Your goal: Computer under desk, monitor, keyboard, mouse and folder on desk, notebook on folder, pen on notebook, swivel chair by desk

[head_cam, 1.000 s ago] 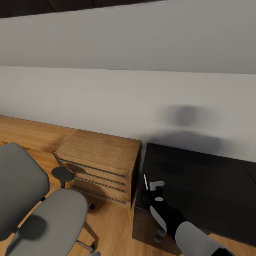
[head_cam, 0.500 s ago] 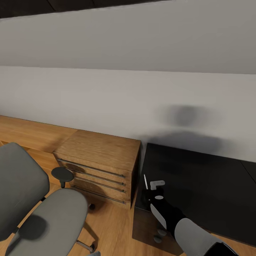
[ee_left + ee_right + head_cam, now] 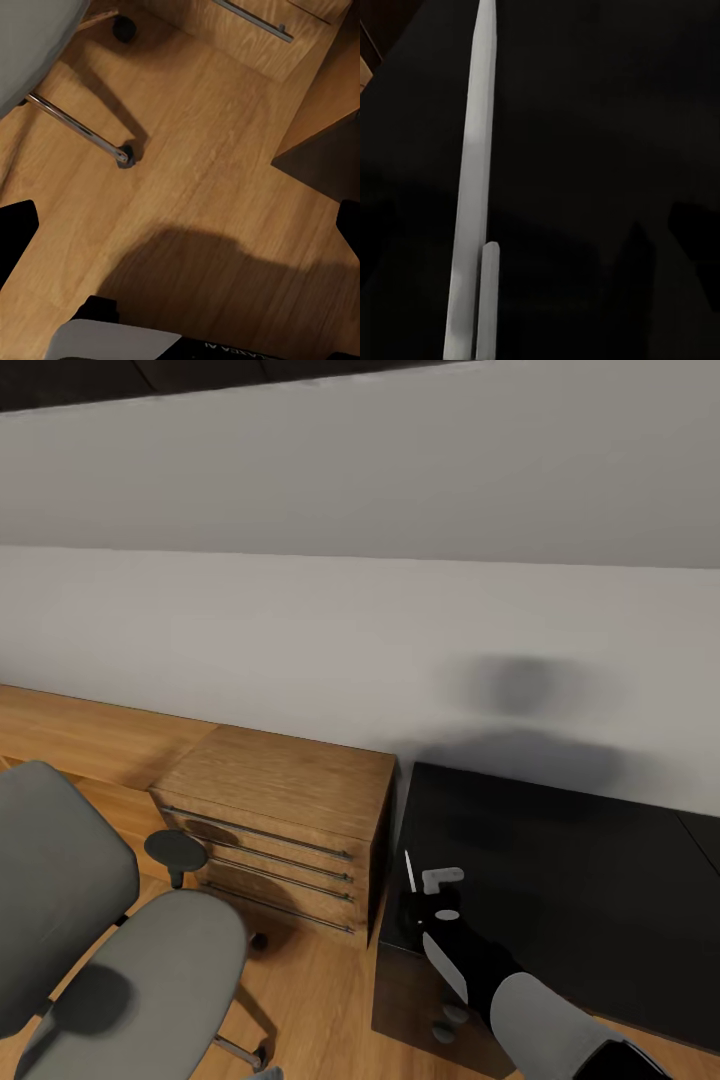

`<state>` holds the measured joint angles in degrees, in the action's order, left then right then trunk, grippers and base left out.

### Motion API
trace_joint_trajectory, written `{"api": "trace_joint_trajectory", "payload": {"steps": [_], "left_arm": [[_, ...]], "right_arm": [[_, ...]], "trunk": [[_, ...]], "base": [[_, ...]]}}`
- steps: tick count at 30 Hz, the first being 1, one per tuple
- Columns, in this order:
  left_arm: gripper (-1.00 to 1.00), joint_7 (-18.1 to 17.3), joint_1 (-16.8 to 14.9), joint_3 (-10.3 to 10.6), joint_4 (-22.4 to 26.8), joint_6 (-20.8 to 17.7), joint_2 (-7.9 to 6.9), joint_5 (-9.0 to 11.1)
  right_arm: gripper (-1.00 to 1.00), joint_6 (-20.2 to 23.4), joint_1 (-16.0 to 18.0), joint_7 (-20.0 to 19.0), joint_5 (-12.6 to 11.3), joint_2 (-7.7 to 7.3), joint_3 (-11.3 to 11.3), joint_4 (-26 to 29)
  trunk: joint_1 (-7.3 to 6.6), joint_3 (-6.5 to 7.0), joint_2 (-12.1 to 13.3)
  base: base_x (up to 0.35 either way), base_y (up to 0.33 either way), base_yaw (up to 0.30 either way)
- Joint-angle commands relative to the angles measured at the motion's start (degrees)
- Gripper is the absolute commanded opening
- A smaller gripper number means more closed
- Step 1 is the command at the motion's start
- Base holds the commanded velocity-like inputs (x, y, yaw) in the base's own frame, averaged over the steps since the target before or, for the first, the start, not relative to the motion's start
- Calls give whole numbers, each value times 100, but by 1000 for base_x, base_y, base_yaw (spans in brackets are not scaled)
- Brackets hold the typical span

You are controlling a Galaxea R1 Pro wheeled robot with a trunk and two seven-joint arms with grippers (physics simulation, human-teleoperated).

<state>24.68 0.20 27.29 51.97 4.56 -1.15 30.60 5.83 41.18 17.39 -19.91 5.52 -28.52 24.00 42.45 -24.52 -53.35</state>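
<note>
The thin whitish pen [image 3: 408, 870] lies at the front left corner of the glossy black desk [image 3: 570, 860]. My right gripper [image 3: 422, 905] hovers just over that corner, its black fingers hard to separate from the desk. In the right wrist view the pen [image 3: 472, 187] runs lengthwise across the dark desk top [image 3: 600, 112], and the faint finger outlines of the right gripper [image 3: 540, 240] stand wide apart, open. The grey swivel chair [image 3: 160, 980] is on the floor at the left. My left gripper [image 3: 180, 225] is open over the wood floor [image 3: 202, 165].
A light wooden dresser [image 3: 285, 810] with bar handles stands between the chair and the desk, against the white wall. One chrome chair leg [image 3: 75, 127] with a castor lies below my left gripper. The desk pedestal's silver knobs [image 3: 450, 1020] show under my right arm.
My right forearm has edged slightly forward. The pen, chair and dresser have not moved.
</note>
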Motion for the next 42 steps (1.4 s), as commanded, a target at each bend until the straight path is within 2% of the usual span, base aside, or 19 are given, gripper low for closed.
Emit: {"api": "trace_joint_trajectory", "payload": {"steps": [1, 27, 42], "left_arm": [[100, 36, -3, 30, 7, 36, -8, 60], [100, 40, -3, 30, 8, 37, -8, 60], [100, 45, -3, 30, 15, 40, -8, 60]], "right_arm": [[-100, 60, 3, 63, -26, -7, -40, -133], [-100, 69, 4, 68, -44, 19, -40, -87], [-100, 258, 4, 71, -47, 63, -40, -67]], "trunk": [[2, -6, -3], [2, -6, -3], [2, -6, -3]], "base": [[0, 0, 0], [0, 0, 0], [0, 0, 0]]}}
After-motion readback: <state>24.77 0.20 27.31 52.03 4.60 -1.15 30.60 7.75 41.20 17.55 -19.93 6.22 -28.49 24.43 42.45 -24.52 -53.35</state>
